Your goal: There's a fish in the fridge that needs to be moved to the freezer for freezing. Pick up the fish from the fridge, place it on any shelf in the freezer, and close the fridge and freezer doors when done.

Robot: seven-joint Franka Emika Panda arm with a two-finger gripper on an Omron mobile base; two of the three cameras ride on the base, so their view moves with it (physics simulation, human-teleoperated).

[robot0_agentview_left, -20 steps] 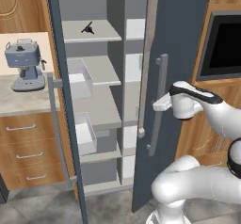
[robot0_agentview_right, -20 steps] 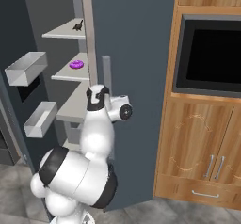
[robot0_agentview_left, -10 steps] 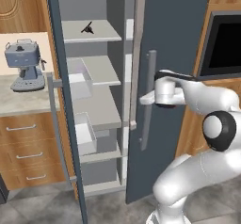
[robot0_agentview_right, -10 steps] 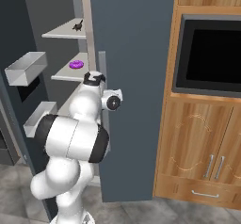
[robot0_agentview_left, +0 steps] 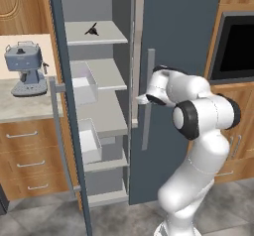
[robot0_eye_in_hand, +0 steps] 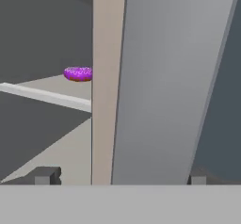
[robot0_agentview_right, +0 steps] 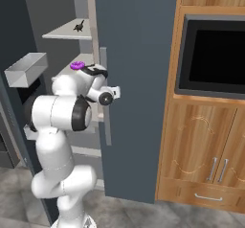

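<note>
Slate-blue fridge point(robot0_agentview_left: 99, 81) open, other door point(robot0_agentview_left: 178, 56) closed; arm at that door's bar handle point(robot0_agentview_left: 147, 101). Gripper point(robot0_agentview_left: 140, 99) spread, empty, straddling handle. Fish point(robot0_agentview_left: 91, 30) on top shelf. Step: closing that door; next, leave handle and move left to the open door

Arm point(robot0_agentview_left: 198, 131): glossy white rounded segments, black joint bands and end caps. Gripper point(robot0_eye_in_hand: 120, 175): two small dark grey square-tipped fingertips point(robot0_eye_in_hand: 45, 175).
</note>
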